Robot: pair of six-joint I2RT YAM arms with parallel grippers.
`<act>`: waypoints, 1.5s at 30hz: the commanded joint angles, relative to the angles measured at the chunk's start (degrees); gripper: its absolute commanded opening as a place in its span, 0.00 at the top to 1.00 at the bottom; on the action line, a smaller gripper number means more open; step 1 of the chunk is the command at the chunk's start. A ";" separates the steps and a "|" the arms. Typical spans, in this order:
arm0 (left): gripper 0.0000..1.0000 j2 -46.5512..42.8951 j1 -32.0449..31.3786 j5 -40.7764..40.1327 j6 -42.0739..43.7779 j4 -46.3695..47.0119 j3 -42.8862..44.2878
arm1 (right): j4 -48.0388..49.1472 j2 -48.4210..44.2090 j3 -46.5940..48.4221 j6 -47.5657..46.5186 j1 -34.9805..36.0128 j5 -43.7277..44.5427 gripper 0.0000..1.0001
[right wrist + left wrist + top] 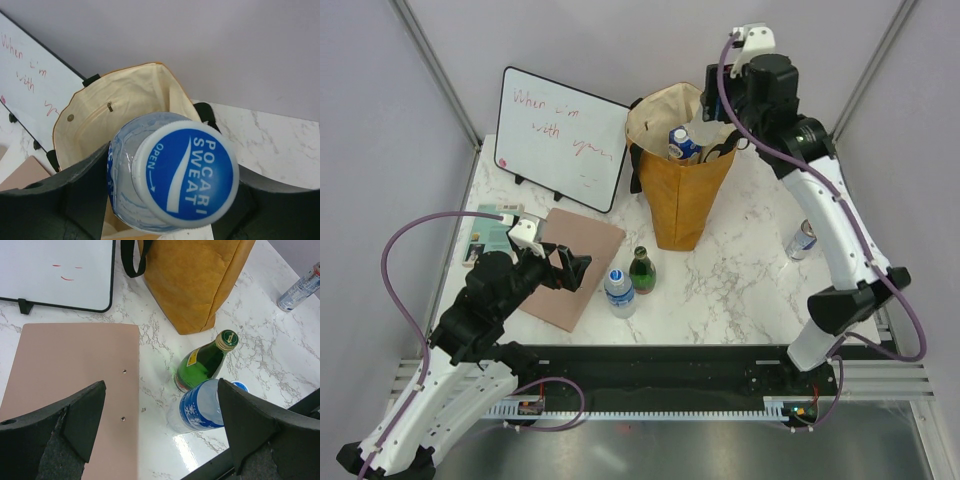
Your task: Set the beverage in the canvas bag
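Jaws of the right gripper (170,200) clamp the sides of a Pocari Sweat bottle (185,172), its blue-and-white cap facing the wrist camera, at the open mouth of the canvas bag (680,205). The mustard-brown bag stands upright toward the back of the marble table (740,285), its cream lining and a black strap handle showing. From above, the bottle's lower end shows over the bag's mouth, with its cap end up at the gripper, beyond the rim; how far the lower end reaches inside cannot be told.

The left gripper (161,390) hangs with its jaws wide apart and nothing between them, above the near edge of a pink board (588,240) lying flat on the table. Just right of that board stand a green glass bottle (200,365) with a gold-rimmed cap and a clear bottle with a blue label (200,412), close together in front of the bag.

A whiteboard (560,135) with red handwriting leans behind the board, left of the bag. A silver and blue can (803,240) sits well apart on the right, beside the right arm.
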 commanded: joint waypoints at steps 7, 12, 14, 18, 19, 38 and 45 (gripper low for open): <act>0.00 0.69 -0.33 -0.29 0.93 2.13 -0.03 | 11.95 11.10 3.23 -8.33 0.93 -12.02 1.00; 0.00 0.78 -0.42 -0.29 0.93 2.21 -0.03 | 12.48 11.72 1.03 -7.89 1.20 -15.37 1.00; 0.00 0.78 -0.33 -0.20 0.85 2.21 -0.03 | 12.48 11.81 0.15 -8.07 1.37 -15.37 1.00; 0.00 0.87 -0.42 -0.20 0.93 2.21 -0.03 | 12.65 11.02 -0.12 -8.77 1.37 -13.87 1.00; 0.00 0.87 -0.42 -0.11 0.93 2.13 0.06 | 12.92 10.75 0.05 -8.95 1.46 -13.87 1.00; 0.00 0.69 -0.42 -0.02 0.93 2.13 0.06 | 9.67 6.01 1.99 -12.21 1.46 -2.53 1.00; 0.00 0.60 -0.42 -0.02 0.85 2.13 -0.11 | 5.80 1.62 -7.15 -9.57 1.46 -3.32 1.00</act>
